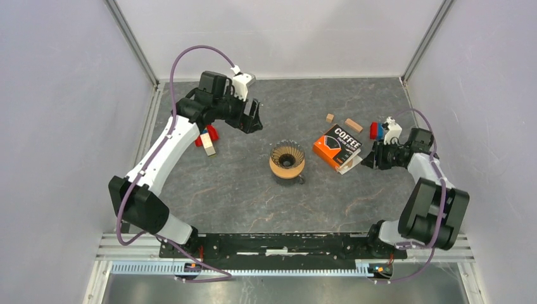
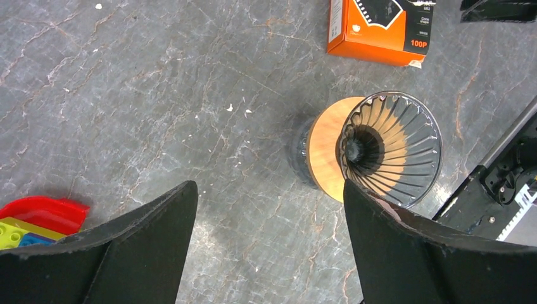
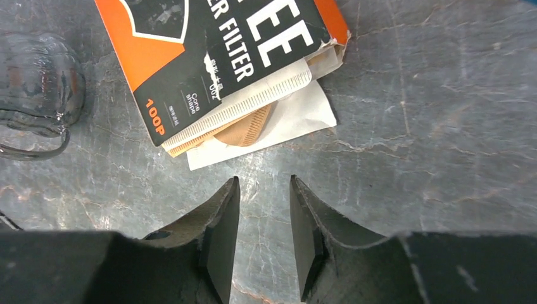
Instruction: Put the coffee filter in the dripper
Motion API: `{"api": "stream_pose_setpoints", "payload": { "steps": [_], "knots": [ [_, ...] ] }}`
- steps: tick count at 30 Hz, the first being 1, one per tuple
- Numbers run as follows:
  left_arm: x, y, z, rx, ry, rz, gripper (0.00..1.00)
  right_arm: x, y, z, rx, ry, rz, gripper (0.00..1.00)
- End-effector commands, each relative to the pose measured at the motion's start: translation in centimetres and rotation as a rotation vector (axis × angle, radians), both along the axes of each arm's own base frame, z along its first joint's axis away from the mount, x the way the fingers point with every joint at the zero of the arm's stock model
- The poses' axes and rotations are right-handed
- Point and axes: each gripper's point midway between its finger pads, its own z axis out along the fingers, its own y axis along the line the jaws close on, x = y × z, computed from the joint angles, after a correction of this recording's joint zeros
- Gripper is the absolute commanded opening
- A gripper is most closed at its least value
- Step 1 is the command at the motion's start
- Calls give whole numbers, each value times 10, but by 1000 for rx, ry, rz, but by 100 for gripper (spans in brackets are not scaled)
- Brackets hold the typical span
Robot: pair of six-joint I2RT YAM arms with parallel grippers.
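Observation:
The dripper (image 1: 286, 157), a dark see-through ribbed cone on a tan ring, stands mid-table; it also shows in the left wrist view (image 2: 391, 149). A white coffee filter (image 3: 297, 117) sticks out of the open end of the orange "COFFEE FILTER" box (image 3: 221, 57), with a brown one (image 3: 244, 132) on it. My right gripper (image 3: 265, 183) is a little open and empty, just short of the white filter. My left gripper (image 2: 269, 196) (image 1: 253, 117) is wide open and empty, up and left of the dripper.
The orange box (image 1: 337, 147) lies right of the dripper. Small wooden blocks (image 1: 353, 125) lie behind it. A red and blue toy (image 1: 375, 130) sits by my right wrist. Red bricks and a wooden block (image 1: 208, 139) lie under my left arm. Walls enclose three sides.

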Motion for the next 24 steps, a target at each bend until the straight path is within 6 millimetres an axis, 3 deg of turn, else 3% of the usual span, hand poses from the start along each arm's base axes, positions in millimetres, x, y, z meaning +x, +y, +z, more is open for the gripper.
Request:
{"api": "stream_pose_setpoints", "payload": {
  "steps": [1,10,24],
  "knots": [
    [7,-11,13,-55,-36,-17,91,19,5,2,90,-27,16,43],
    [10,-16,7,-71,-4,-20,92,50,0,-4,144,-39,24,45],
    [11,-19,12,-85,2,-24,93,68,0,-11,207,-53,15,40]
  ]
}}
